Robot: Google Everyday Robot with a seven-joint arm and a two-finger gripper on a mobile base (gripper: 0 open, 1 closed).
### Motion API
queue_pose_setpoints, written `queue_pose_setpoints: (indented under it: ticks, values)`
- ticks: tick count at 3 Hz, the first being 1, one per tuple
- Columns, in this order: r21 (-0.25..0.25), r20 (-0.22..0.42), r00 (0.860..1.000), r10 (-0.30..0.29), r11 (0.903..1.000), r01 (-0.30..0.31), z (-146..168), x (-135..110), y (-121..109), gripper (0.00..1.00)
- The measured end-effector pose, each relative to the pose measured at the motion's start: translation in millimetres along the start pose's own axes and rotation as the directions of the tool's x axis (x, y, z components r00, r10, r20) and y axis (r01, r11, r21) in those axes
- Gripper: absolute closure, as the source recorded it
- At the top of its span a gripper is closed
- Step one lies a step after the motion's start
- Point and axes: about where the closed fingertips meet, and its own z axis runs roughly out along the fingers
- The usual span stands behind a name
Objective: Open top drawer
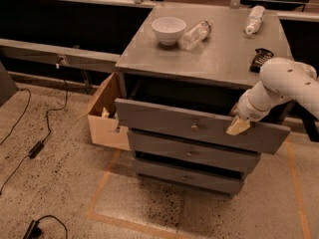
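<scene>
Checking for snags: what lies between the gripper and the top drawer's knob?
In the camera view the gripper is at the upper edge of the top drawer, and only bare front separates it from the knob.

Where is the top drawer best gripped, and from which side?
Grip the round knob at the centre of the top drawer, coming from the front: it is the only part that juts from the flat front. The drawer stands partly out, so its upper edge could be hooked from above; the end effector is at that edge, right of the knob in the picture.
</scene>
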Motion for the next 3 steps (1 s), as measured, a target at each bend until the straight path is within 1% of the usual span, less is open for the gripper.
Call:
queue_pose_setpoints:
  ticks: [1, 2, 3]
  values:
    - [0.000, 0.000, 1.000, 0.000, 1.0000, 0.000, -1, 0, 0, 1.00]
    - [-0.072, 0.014, 1.000, -0.018, 0.9972, 0.019, -13, -13, 28, 1.00]
    - [-0.082, 0.015, 1.000, -0.019, 0.9964, 0.020, -13, -14, 31, 0.74]
